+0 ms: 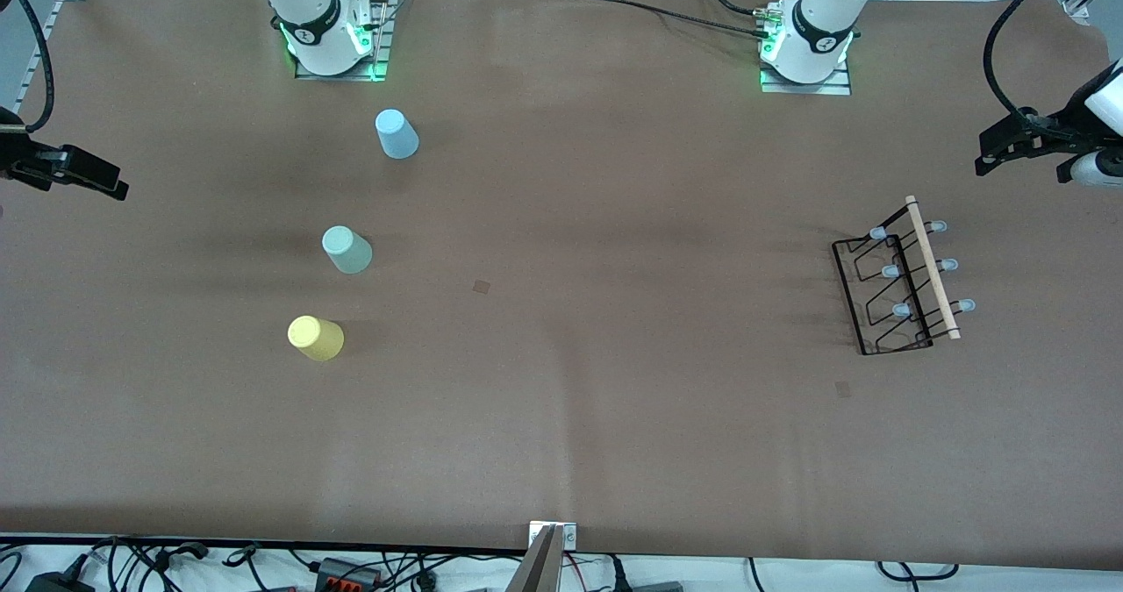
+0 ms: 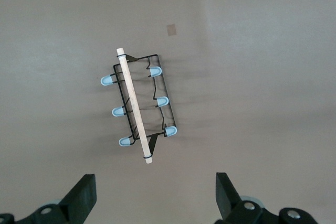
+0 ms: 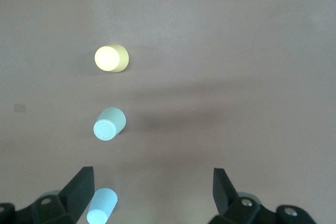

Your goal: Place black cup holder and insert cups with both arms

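Surveying from the front view: the black cup holder stands on the brown table toward the left arm's end, its wooden rod handle along the top and its pale-tipped pegs bare.
Cups, front view: the light blue cup, sage green cup and yellow cup stand upside down toward the right arm's end, well apart from the holder; blue is farthest from the front camera, yellow nearest.
Grippers, front view: the left gripper hangs high at the left arm's end of the table; the right gripper hangs high at the right arm's end. Neither touches anything.
Left wrist view: the left gripper looks down on the holder, its fingers spread wide and empty.
Right wrist view: the right gripper is likewise wide and empty above the yellow cup, green cup and blue cup.
Step in hand, as I judge it: the task looks barely begun, and fetching the holder comes first.
Doing it well: descend straight over the rod's middle, fingers straddling it crosswise, so the rack lifts level without swinging; set it between the arms, pegs clear for cups.
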{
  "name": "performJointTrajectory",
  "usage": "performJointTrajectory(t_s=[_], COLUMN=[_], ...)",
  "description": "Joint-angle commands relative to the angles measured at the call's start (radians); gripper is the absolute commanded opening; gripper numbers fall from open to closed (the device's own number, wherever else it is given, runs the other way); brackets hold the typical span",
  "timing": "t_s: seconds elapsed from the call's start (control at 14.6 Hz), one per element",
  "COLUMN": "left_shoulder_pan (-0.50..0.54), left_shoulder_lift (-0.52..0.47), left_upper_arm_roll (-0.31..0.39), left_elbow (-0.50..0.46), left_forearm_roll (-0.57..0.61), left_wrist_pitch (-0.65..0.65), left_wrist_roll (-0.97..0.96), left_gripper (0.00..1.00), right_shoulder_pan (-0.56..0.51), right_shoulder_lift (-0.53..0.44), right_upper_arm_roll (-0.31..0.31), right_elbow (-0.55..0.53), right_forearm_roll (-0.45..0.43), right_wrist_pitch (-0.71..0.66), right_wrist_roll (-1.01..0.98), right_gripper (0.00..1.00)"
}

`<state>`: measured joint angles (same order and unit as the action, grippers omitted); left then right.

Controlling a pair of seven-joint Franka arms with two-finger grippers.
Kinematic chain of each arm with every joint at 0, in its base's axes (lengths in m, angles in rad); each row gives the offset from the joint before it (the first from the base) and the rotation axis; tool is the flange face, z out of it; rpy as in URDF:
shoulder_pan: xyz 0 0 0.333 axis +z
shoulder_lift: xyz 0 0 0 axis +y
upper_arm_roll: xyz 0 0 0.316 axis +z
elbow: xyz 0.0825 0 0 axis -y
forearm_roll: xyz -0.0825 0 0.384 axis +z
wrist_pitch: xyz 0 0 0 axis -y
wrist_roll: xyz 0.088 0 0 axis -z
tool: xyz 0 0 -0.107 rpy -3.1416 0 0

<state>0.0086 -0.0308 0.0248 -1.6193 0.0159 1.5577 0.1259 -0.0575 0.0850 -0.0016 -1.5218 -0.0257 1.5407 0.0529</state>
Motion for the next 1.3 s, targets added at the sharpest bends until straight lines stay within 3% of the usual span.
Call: performJointTrajectory(t_s=[0.0,0.34,0.62,0.69,0.89,1.03,1.24], left_shoulder_pan=[0.001,0.001,0.019,0.033,0.068,0.077,0.082], left_shoulder_lift=[-0.001,-0.001,0.038,0.054,0.068,0.135,0.181], left_upper_arm_roll=[0.007,0.009,0.014,0.014,0.014,0.014,0.014], left_elbow=[0.016,0.016,0.016,0.018,0.012,0.016,-0.043], left_forearm_roll=[-0.022,-0.022,-0.021,-0.021,-0.014,-0.019,-0.013], left_wrist_pitch=[-0.022,-0.024,-0.056,-0.103,-0.238,-0.234,-0.095], left_wrist_roll=[0.023,0.023,0.02,0.021,0.043,0.038,0.038], left_gripper=[1.0,1.0,1.0,1.0,1.0,0.9,0.89], right_shoulder_pan=[0.005,0.013,0.074,0.082,0.117,0.154,0.221], right_shoulder_lift=[-0.002,0.019,0.108,0.107,0.032,-0.013,-0.016], right_upper_arm_roll=[-0.005,0.002,0.005,0.005,0.005,0.005,0.005], right_elbow=[0.006,-0.006,-0.043,-0.093,-0.393,-0.585,-0.693], right_forearm_roll=[0.006,0.007,0.032,0.049,0.058,0.056,0.056], right_wrist_pitch=[-0.007,-0.011,-0.07,-0.013,0.334,0.574,0.724], right_wrist_roll=[0.005,-0.013,-0.022,-0.01,-0.004,0.065,0.183], right_gripper=[1.0,1.0,1.0,1.0,1.0,1.0,1.0])
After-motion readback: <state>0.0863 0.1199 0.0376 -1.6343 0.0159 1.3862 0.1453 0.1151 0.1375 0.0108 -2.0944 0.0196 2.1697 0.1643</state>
